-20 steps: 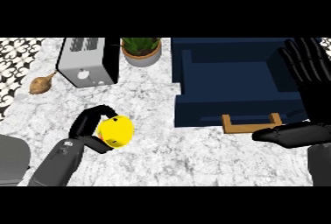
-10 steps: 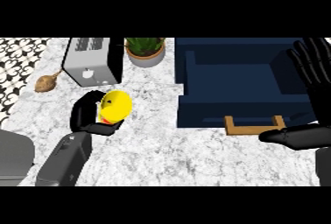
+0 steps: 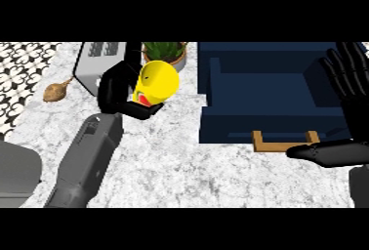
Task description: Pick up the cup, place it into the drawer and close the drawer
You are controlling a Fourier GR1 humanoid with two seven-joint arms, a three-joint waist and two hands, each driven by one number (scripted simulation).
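While the left hand (image 3: 122, 93) is curling its fingers and thumb round the yellow cup (image 3: 158, 82), the head view is showing the cup lifted above the marble counter (image 3: 180, 166), right of the toaster (image 3: 101, 61) and in front of the potted plant (image 3: 167, 51), left of the open blue drawer (image 3: 274, 93). The drawer's wooden handle (image 3: 284, 144) is facing the robot. The right hand (image 3: 349, 78) is resting at the right edge, fingers straight and holding nothing.
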